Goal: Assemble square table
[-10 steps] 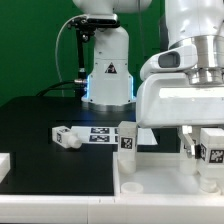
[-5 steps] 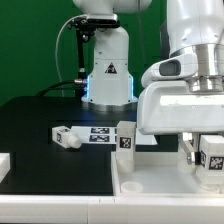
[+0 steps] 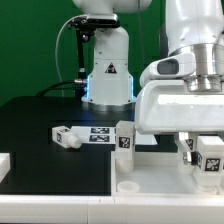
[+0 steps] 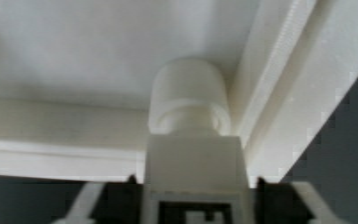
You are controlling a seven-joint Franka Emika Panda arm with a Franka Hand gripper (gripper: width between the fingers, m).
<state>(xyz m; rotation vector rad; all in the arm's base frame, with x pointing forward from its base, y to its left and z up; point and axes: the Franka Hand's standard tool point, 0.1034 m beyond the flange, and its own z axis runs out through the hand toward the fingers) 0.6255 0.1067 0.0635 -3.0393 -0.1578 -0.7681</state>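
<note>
Since a second ago the claw [image 3: 204, 150] has sunk a little, carrying its load with it. It is clamped on a short white block leg [image 3: 210, 153] bearing a black-and-white tag, gripped from both flanks; in the wrist view the leg [image 4: 194, 140] fills the gap between the jaws. The leg's long axis is upright, in line with the claw's own reach, with its rounded peg end leading downward. At six o'clock from the claw, the white plastic square tray-like tabletop [image 3: 160, 178] lies flat on the black table [image 3: 50, 115]. In the wrist view the peg points at the tabletop's floor [image 4: 69, 60] just inside the raised rim [image 4: 279, 60], close to it but, as far as I can judge, not yet seated. The leg itself hides whether a corner socket sits exactly under the peg. The coming move therefore turns on that vertical alignment: a straight descent, perhaps with a small nudge along the rim. At nine o'clock from the claw a second white tagged leg [image 3: 127, 138] stands upright at the tabletop's far corner. Farther out on the same bearing the marker board [image 3: 100, 134] lies flat, and a third white leg [image 3: 66, 137] lies on its side on the table.
</note>
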